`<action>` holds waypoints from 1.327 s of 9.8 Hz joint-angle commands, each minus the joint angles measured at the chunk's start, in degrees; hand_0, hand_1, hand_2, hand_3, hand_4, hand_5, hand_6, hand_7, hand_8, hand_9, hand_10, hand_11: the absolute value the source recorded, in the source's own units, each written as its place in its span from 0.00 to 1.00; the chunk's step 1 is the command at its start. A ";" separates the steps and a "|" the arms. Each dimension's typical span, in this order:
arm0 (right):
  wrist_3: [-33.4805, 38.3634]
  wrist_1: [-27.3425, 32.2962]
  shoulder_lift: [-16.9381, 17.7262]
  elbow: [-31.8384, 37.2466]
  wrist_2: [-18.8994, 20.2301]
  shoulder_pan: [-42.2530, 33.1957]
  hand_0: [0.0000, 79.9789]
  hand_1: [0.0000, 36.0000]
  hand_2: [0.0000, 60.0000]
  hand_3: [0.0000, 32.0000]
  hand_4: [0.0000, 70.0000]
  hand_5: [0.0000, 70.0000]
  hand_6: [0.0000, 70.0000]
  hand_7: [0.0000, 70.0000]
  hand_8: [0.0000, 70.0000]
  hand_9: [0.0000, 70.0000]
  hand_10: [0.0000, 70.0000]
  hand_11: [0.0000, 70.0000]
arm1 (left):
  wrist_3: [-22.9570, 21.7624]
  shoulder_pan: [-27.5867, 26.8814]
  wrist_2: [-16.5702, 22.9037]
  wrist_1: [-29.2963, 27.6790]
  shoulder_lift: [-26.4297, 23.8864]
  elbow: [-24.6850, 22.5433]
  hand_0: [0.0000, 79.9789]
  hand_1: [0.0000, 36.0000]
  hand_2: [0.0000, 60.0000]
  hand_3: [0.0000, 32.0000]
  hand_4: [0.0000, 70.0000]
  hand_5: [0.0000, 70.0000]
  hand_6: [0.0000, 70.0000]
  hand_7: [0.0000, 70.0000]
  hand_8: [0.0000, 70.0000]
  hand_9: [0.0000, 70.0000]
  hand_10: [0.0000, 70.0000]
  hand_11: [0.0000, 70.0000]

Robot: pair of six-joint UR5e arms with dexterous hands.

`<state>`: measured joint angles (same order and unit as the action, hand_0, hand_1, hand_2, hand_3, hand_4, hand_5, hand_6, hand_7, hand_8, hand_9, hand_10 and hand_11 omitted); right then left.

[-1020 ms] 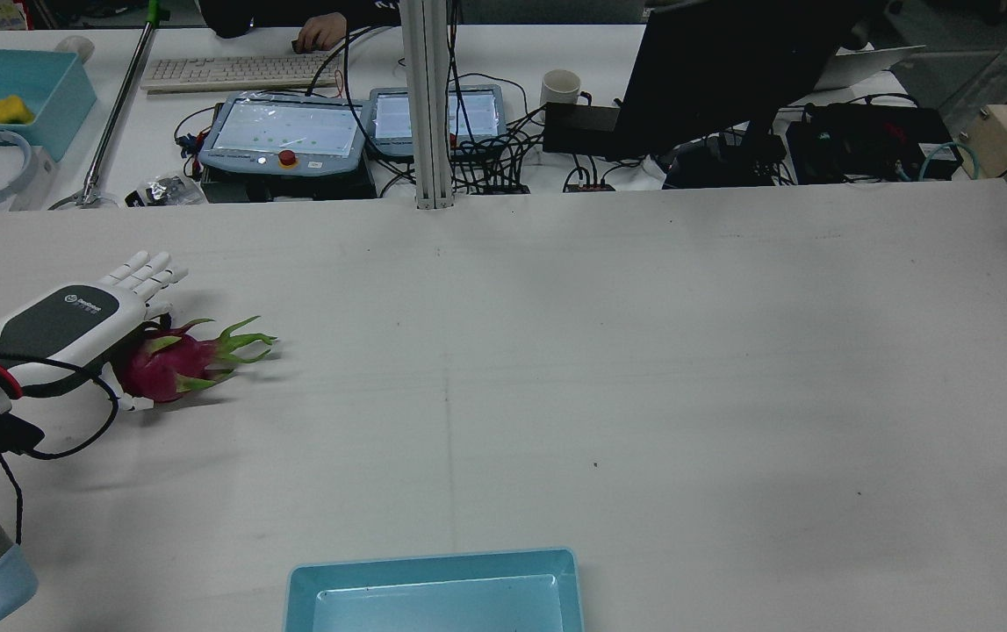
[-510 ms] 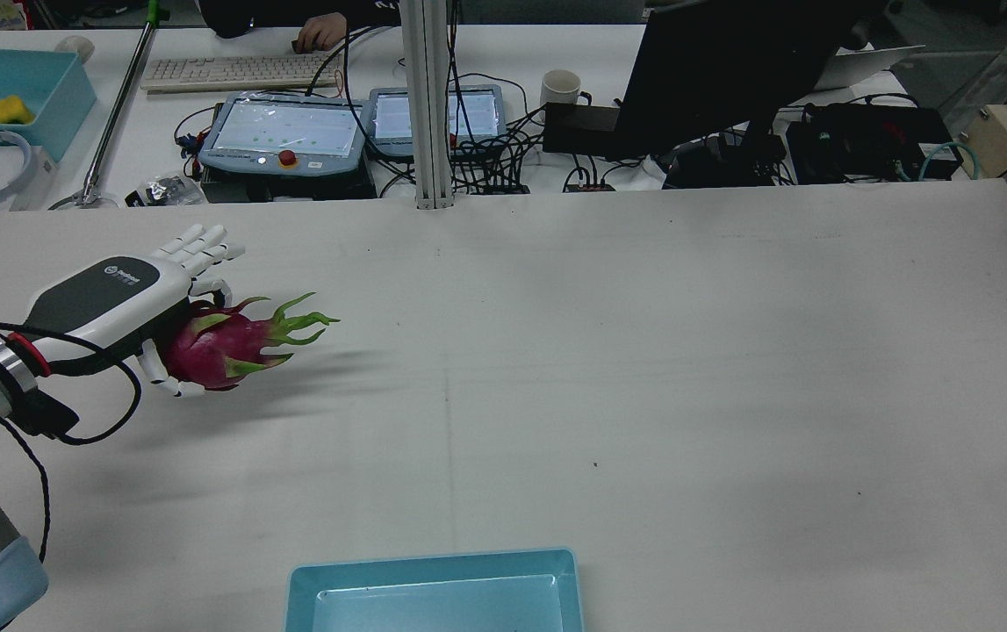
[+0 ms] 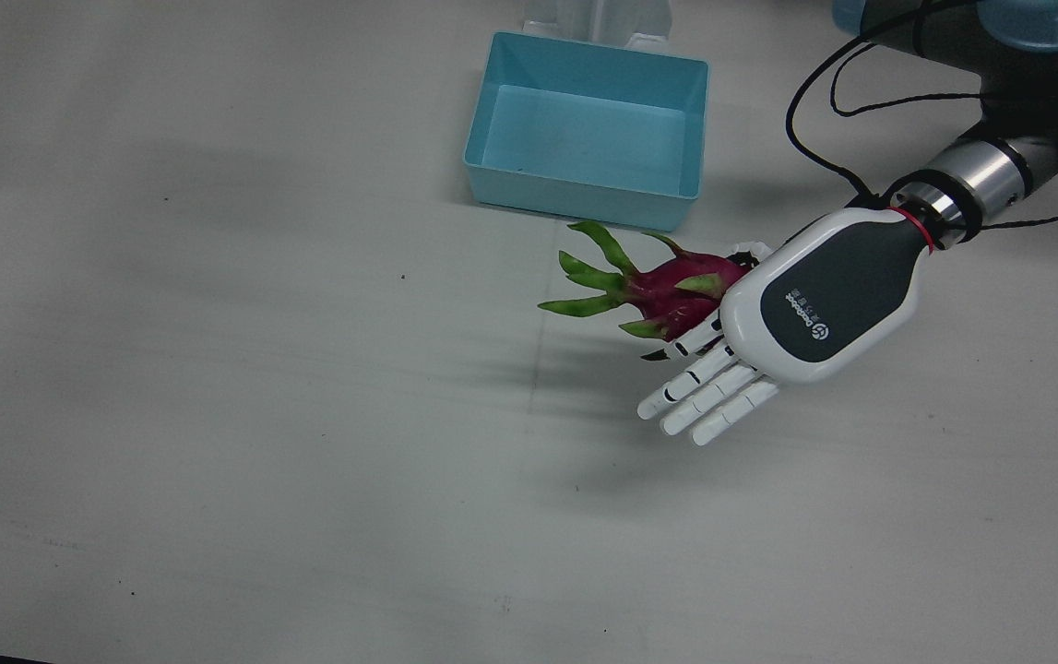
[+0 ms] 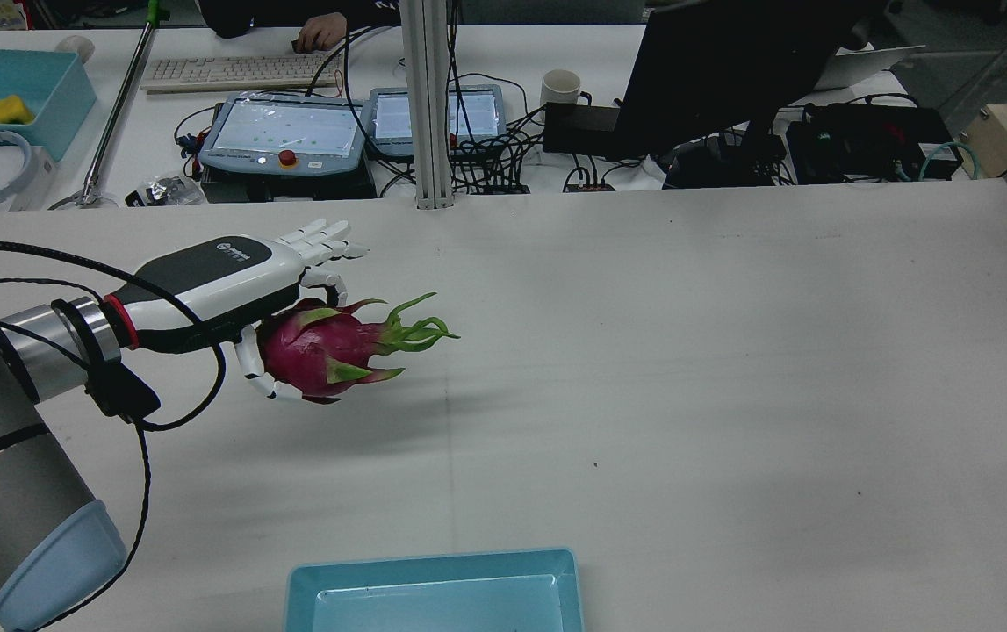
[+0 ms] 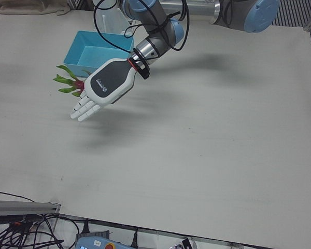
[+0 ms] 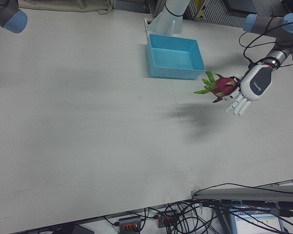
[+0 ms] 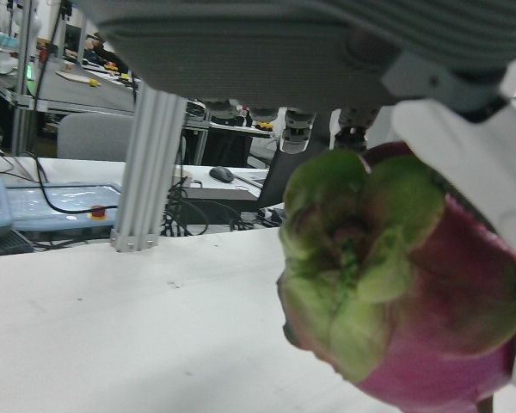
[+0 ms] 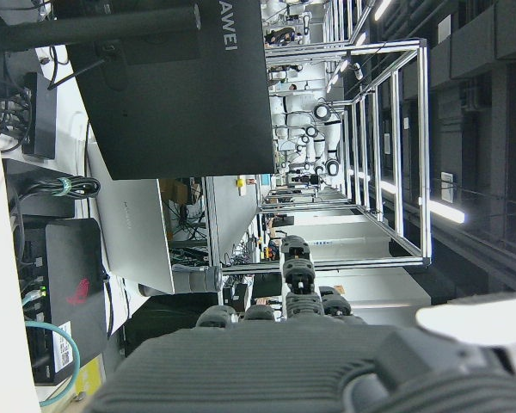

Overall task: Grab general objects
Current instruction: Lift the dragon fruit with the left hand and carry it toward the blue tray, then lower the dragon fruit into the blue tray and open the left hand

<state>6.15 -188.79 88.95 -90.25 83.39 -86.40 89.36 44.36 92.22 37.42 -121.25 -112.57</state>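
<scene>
Magenta with green scales, the dragon fruit (image 4: 327,351) hangs above the white table (image 4: 687,369), left of centre in the rear view, clamped under the left hand (image 4: 231,285), whose thumb and one finger wrap it while the others stretch straight. The blue bin (image 3: 588,129) sits apart, near the front view's top. The right hand (image 8: 310,344) shows fingers curled, holding nothing.

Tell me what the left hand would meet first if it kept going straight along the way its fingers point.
Nothing on the table, it seems: the left hand, holding the dragon fruit, points across bare white table. Beyond lies the cluttered operators' desk, though depth is unclear.
</scene>
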 commanded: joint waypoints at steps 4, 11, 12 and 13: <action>0.09 0.00 0.00 0.07 0.02 0.09 0.00 0.00 0.00 0.00 0.00 0.00 0.00 0.00 0.00 0.00 0.00 0.00 | -5.16 -5.75 9.56 8.00 -5.05 -8.43 0.69 1.00 1.00 0.00 0.41 0.68 0.00 0.21 0.00 0.02 0.00 0.00; 0.09 0.00 0.00 0.07 0.02 0.09 0.00 0.00 0.00 0.00 0.00 0.00 0.00 0.00 0.00 0.00 0.00 0.00 | -4.54 -15.08 6.31 8.90 -4.97 -11.36 0.78 1.00 1.00 0.00 0.46 0.71 0.00 0.25 0.00 0.03 0.00 0.00; 0.18 0.00 0.00 0.07 0.02 0.09 0.00 0.00 0.00 0.00 0.00 0.00 0.00 0.00 0.00 0.00 0.00 0.00 | -4.54 -16.31 5.96 8.90 -4.97 -11.71 0.78 1.00 1.00 0.00 0.47 0.71 0.00 0.25 0.00 0.03 0.00 0.00; 0.09 0.00 0.00 0.07 0.02 0.09 0.00 0.00 0.00 0.00 0.00 0.00 0.00 0.00 0.00 0.00 0.00 0.00 | -4.54 -17.98 4.74 8.90 -4.79 -12.58 0.78 1.00 1.00 0.00 0.47 0.71 0.00 0.25 0.00 0.03 0.00 0.00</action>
<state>6.27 -188.79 88.95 -90.18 83.41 -86.31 84.80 29.59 98.69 46.49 -126.21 -123.99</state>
